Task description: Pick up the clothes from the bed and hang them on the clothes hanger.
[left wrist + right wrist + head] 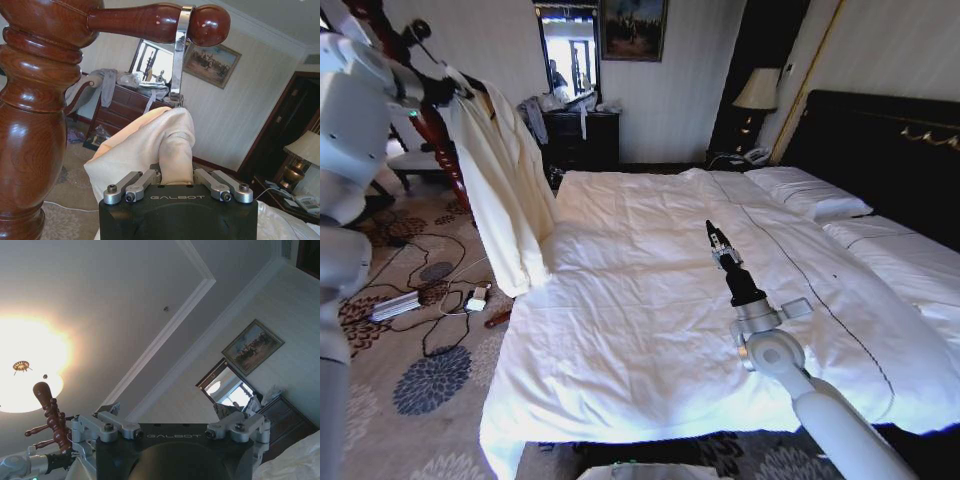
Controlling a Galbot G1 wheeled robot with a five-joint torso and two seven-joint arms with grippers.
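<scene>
Left fingers [176,176] clamped on cream garment [150,142] under hanger hook [179,55], right fingers [711,229] open above bed [620,330]

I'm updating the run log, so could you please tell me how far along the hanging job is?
Nearly done. The cream garment is off the bed and hangs beside a wooden coat stand, the hanger's silver hook looped over a peg. In hand: the left gripper is at the collar, cloth between its jaws. Left: letting go and drawing clear. The right gripper hovers idle over the duvet.
</scene>
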